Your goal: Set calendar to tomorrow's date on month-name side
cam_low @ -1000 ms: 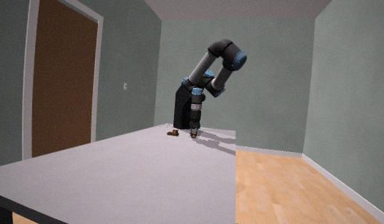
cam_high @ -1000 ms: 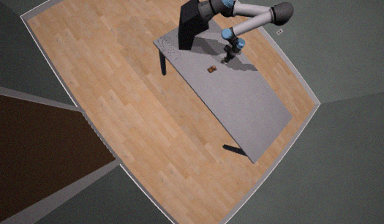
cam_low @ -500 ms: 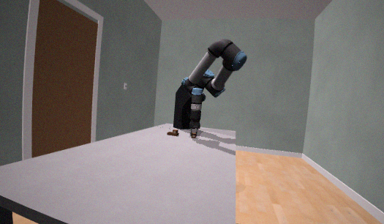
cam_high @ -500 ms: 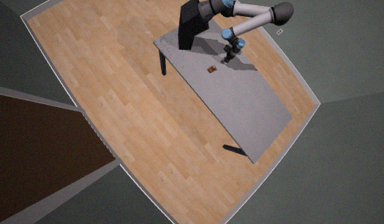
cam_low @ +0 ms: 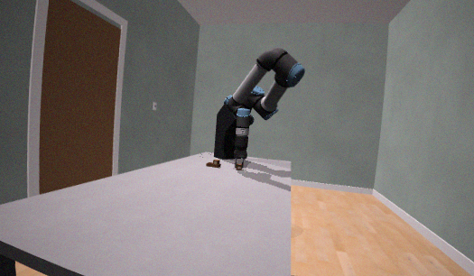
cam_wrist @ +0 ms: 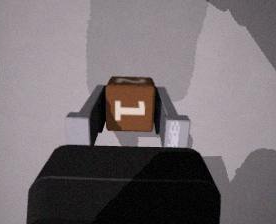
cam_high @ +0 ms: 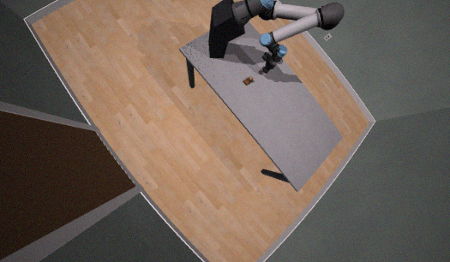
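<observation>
So the loose brown cube is down at the tabletop, between the pincer's fingers, its "1" lying sideways in the wrist view. Pincer's apart, not clamped. The brown calendar tray sits nearby with a block on it, digits too small to read.

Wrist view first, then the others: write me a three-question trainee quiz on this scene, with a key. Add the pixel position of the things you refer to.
1. Multiple choice: which digit on the cube (cam_high: 261, 72) (cam_low: 239, 166) (cam_wrist: 130, 107) between the hand's (cam_high: 262, 71) (cam_low: 239, 164) (cam_wrist: 131, 112) fingers faces the wrist camera?
A) 7
B) 1
C) 4

2. True or false: in the wrist view, that digit appears upright.

3. Fill in the blank: in the exterior view, the tray (cam_high: 245, 82) (cam_low: 209, 165) lies to the ____ of the hand in the picture.

Key: 1. B; 2. False, it lies on its side; 3. left.
</observation>
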You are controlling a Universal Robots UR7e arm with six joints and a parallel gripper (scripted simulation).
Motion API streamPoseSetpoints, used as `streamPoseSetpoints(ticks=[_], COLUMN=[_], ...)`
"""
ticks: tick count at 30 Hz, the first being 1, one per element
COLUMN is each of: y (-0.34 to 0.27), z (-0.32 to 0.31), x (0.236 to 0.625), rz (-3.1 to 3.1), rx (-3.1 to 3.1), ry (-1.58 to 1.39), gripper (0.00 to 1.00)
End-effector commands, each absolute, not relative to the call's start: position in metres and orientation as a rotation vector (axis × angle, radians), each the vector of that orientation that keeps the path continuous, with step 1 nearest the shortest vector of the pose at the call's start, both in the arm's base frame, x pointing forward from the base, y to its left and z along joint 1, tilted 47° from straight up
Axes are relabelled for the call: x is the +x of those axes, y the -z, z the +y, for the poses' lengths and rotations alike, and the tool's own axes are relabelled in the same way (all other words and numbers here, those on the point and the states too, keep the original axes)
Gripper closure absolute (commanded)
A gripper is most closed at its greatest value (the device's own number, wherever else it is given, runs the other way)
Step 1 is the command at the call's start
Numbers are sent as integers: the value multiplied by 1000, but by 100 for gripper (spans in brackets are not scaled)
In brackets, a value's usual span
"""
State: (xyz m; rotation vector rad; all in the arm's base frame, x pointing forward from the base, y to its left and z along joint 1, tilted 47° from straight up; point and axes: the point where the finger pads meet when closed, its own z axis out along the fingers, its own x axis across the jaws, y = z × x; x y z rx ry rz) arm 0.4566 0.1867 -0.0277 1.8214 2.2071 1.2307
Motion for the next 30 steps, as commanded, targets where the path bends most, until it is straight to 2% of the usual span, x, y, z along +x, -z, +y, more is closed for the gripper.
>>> streamPoseSetpoints(ticks=[1,3,4,6,7,9,10,30], y=[27,27,27,27,27,27,27,24], z=[187,187,187,187,187,187,187,184], x=[457,457,457,457,457,457,457,454], rz=[2206,2206,2206,2206,2206,2206,2206,2206], rx=[1821,1821,1821,1821,1821,1821,1821,1821], ry=[-1231,-1231,-1231,-1231,-1231,-1231,-1231,-1231], gripper=[28,28,22,22,16,16,10,10])
